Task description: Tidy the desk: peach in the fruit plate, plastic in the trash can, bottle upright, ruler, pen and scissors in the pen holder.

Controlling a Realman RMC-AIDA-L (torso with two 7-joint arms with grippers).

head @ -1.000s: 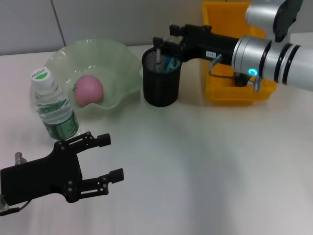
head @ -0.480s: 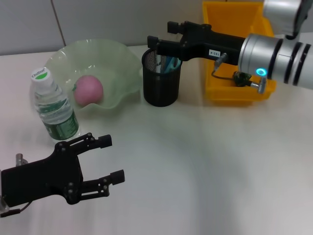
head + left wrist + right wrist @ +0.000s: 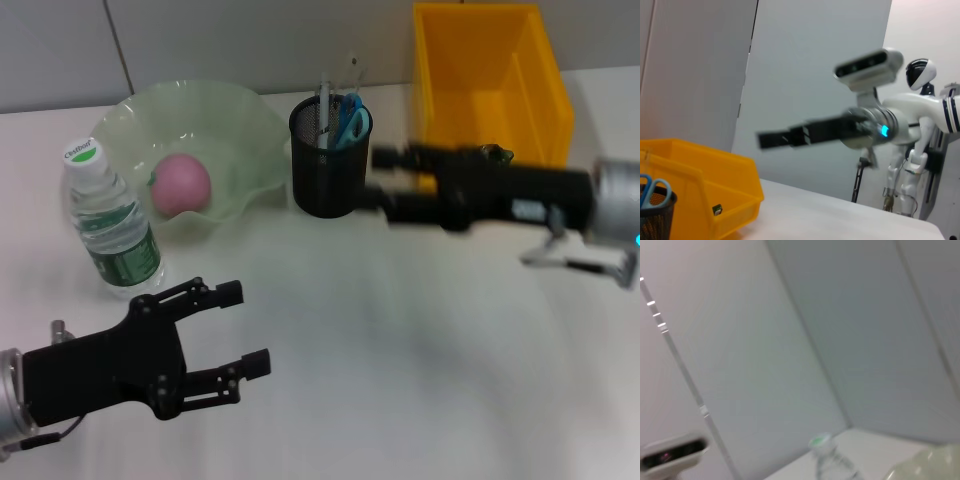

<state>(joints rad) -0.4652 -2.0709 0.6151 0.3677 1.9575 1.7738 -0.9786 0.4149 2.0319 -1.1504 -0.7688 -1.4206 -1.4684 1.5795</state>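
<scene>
The desk looks nearly tidy. The peach sits in the green fruit plate at about ten o'clock on the table. The bottle stands upright just beside the plate, at nine o'clock. The pen holder at twelve o'clock carries the scissors and what looks like a pen or ruler sticking up out of it. The yellow trash can stands at one o'clock; a small dark scrap shows at its near rim, and whether that is the plastic cannot be told.

The right gripper hangs well above the table at about two o'clock, between the pen holder and the trash can, its arm reaching in level from the right. It is empty, with its fingers spread wide apart. The step in hand looks like the pull-away after dropping something in the holder. To do it well, the arm should clear the holder's rim sideways and avoid clipping the mesh or the tall handles, which would tip the holder.

The left gripper rests idle at seven o'clock, low over the table, below the bottle, pointing toward three o'clock, jaws wide apart and holding nothing.
</scene>
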